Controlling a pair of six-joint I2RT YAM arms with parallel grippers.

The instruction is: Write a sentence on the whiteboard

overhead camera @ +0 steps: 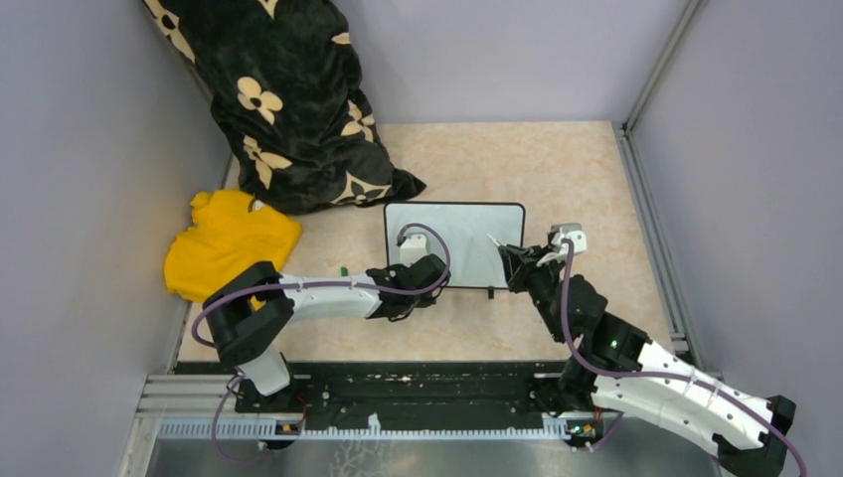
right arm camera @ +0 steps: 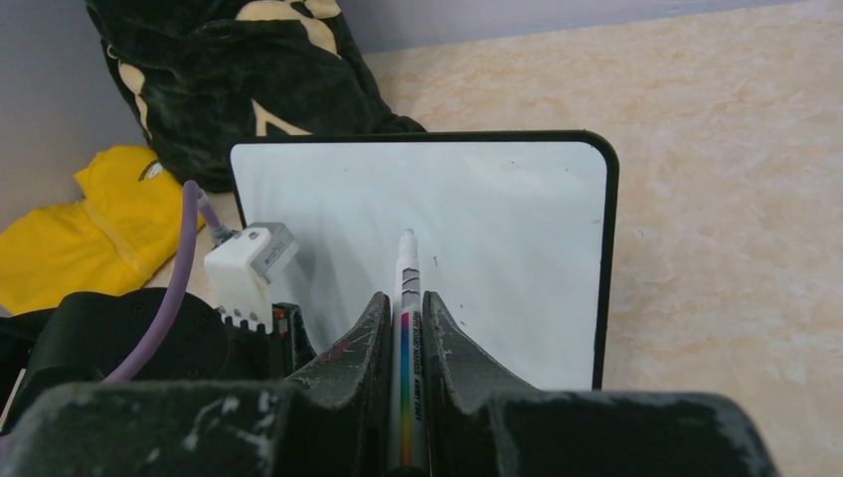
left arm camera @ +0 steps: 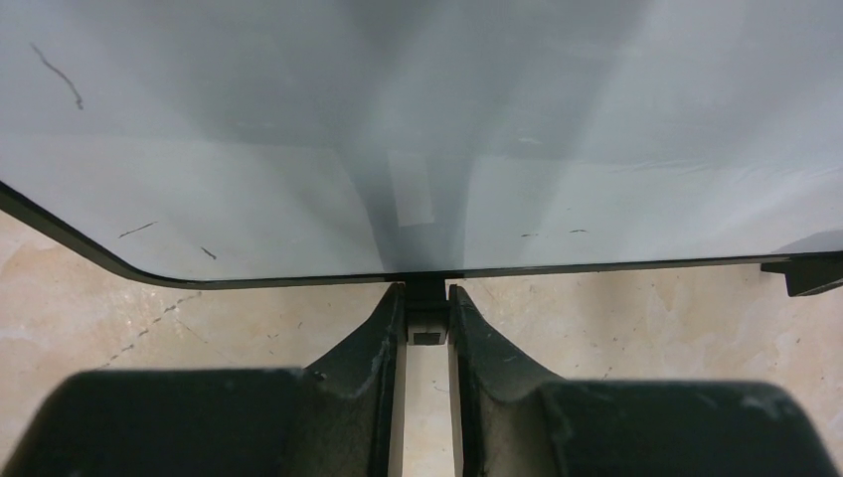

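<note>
Beige marbled tabletop (overhead camera: 596,179) lies bare right of the whiteboard (overhead camera: 467,243), which stands mid-table, glossy white, black-framed with rounded corners (a few faint dark specks). Left gripper (left arm camera: 427,313) pinches its bottom edge; right gripper (right arm camera: 405,313) clamps a marker (right arm camera: 407,268) pointing at its face.

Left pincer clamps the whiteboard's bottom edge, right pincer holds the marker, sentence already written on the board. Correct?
Not quite: nothing is written yet. The right wrist view shows the whiteboard blank apart from a few faint specks. The rest stands: the left pincer clamps its bottom edge and the right pincer holds the marker.
</note>
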